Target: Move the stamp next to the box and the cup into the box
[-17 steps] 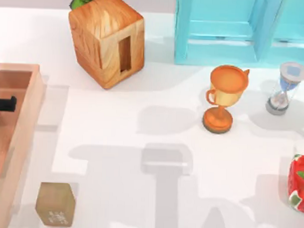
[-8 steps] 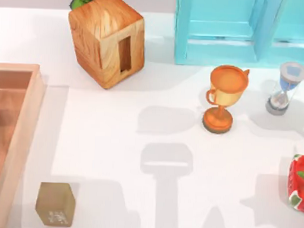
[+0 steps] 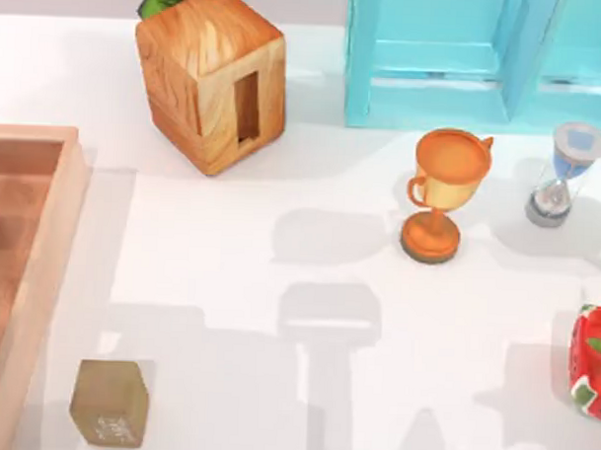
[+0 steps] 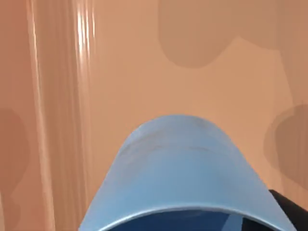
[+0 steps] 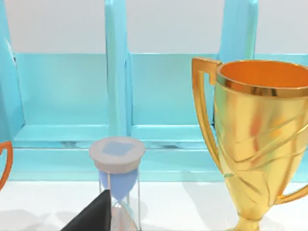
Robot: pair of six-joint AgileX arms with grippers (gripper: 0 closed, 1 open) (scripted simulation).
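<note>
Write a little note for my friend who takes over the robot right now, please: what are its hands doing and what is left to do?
Left gripper: its wrist view shows the blue cup close up over the pinkish wood of the box. I cannot tell if the fingers grip it.
Right gripper: a dark fingertip shows near the hourglass and a gold trophy. It looks idle; open or shut is unclear.
Stamp: on the table at the top view's lower left, beside the box rim. That step looks done.
Left: confirm the cup rests in the box, then pull the left arm away.
</note>
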